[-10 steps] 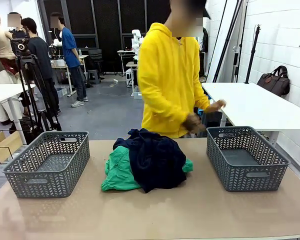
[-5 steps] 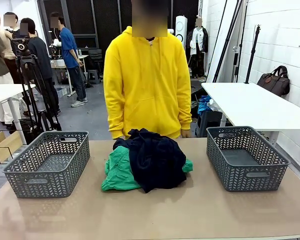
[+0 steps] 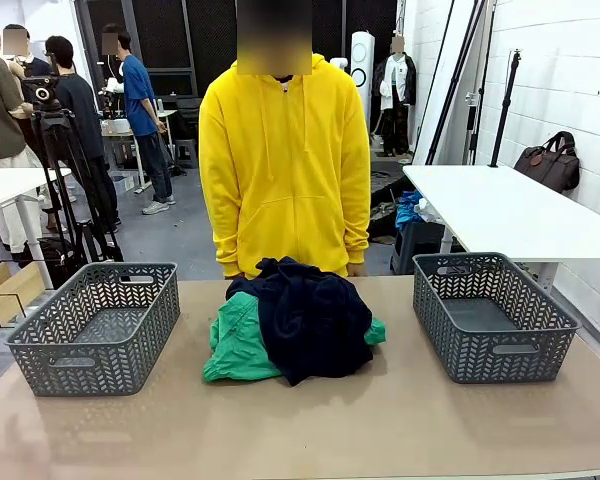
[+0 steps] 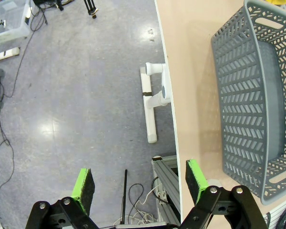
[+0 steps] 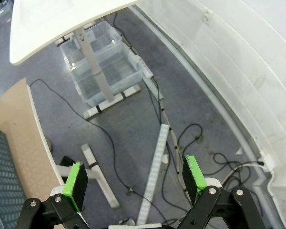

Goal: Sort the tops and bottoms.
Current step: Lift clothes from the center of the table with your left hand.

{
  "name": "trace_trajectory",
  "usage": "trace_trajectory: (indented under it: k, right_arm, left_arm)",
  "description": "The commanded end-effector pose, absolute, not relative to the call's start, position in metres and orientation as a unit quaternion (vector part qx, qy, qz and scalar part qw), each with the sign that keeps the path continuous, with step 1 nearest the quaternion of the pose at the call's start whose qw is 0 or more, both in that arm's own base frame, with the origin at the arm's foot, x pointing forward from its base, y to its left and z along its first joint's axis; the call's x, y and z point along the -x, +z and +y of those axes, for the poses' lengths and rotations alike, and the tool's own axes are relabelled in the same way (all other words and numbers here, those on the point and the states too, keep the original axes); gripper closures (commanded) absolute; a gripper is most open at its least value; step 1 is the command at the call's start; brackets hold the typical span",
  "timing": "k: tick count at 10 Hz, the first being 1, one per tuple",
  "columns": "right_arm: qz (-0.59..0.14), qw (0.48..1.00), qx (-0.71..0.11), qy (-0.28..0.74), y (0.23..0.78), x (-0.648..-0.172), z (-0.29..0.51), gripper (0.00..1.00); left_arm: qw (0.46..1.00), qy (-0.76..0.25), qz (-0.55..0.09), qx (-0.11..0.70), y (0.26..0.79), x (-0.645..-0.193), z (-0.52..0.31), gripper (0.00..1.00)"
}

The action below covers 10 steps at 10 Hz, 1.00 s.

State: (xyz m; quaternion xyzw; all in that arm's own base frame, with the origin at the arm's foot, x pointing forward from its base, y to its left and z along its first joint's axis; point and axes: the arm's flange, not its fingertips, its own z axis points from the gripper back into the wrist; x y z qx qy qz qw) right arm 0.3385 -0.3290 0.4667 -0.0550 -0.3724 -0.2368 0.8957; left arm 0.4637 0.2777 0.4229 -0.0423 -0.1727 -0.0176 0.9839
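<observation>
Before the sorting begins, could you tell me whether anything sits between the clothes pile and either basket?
Nothing visible does: bare tabletop separates the clothes pile from the left basket and from the right basket, both empty.

A person in a yellow hoodie [image 3: 285, 170] stands at the far side of a tan table [image 3: 380, 430]. The table bears a grey lattice basket [image 3: 90, 362] near its left end and a second basket [image 3: 450, 335] near its right end. Behind, a brown bag [image 3: 550, 162] rests on a white table [image 3: 500, 215], and a camera tripod [image 3: 65, 160] stands at the left.
</observation>
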Motion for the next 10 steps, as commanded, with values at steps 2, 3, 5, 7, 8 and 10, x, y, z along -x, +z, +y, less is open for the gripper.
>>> trace_trajectory:
  k: [2,3,5,7,8,10]
  right_arm:
    - [-0.370,0.898,0.058,-0.232,0.468,-0.337,-0.327,0.00]
    - [-0.370,0.898,0.058,-0.232,0.468,-0.337,-0.327,0.00]
    - [-0.370,0.898,0.058,-0.232,0.468,-0.337,-0.327,0.00]
    - [-0.370,0.898,0.058,-0.232,0.468,-0.337,-0.327,0.00]
    - [-0.370,0.898,0.058,-0.232,0.468,-0.337,-0.327,0.00]
    - [-0.370,0.898,0.058,-0.232,0.468,-0.337,-0.327,0.00]
  left_arm:
    - [0.984,-0.019,-0.171,0.035,0.423,-0.463,0.280,0.00]
    - [0.984,-0.018,-0.173,0.042,0.423,-0.464,0.278,0.00]
    - [0.972,-0.059,-0.220,0.048,0.457,-0.471,0.246,0.00]
    - [0.958,-0.114,-0.262,0.039,0.495,-0.479,0.207,0.00]
    - [0.949,-0.161,-0.269,0.038,0.511,-0.482,0.180,0.00]
    - [0.928,-0.268,-0.253,0.056,0.523,-0.492,0.108,0.00]
